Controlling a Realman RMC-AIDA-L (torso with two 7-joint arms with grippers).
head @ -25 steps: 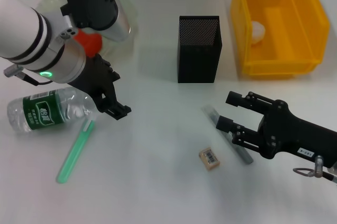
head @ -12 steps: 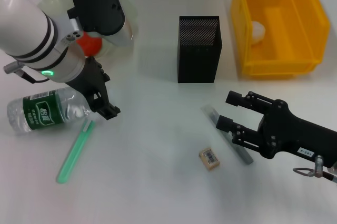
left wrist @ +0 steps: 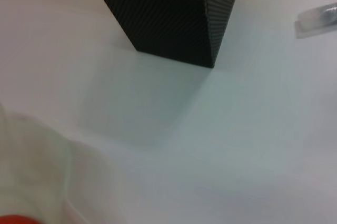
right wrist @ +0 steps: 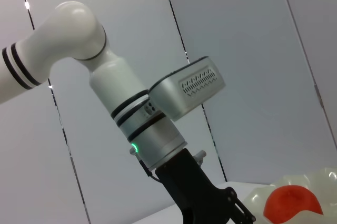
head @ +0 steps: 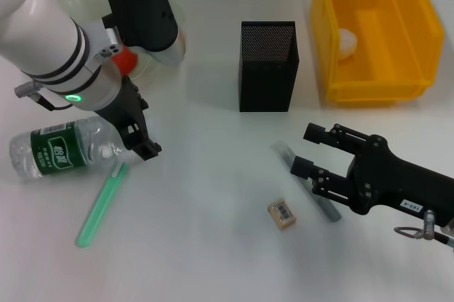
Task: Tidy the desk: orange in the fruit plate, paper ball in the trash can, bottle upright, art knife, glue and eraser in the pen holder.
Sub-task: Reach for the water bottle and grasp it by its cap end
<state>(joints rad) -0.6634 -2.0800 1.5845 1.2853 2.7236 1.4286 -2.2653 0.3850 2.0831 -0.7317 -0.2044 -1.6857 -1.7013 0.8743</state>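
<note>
Two hands low, left hand beside bottle, open white table between.

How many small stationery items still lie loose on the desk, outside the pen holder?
3. The glue lies below the bottle; the eraser sits mid-desk; the art knife lies partly under the right gripper. The pen holder's inside is not visible.

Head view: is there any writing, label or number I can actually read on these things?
bottle: white characters on the green label, too blurred to read.
eraser: a barcode sticker, digits too small to read.
right gripper: a small white tag on its arm, print too small to read.
Nothing else carries text.
</note>
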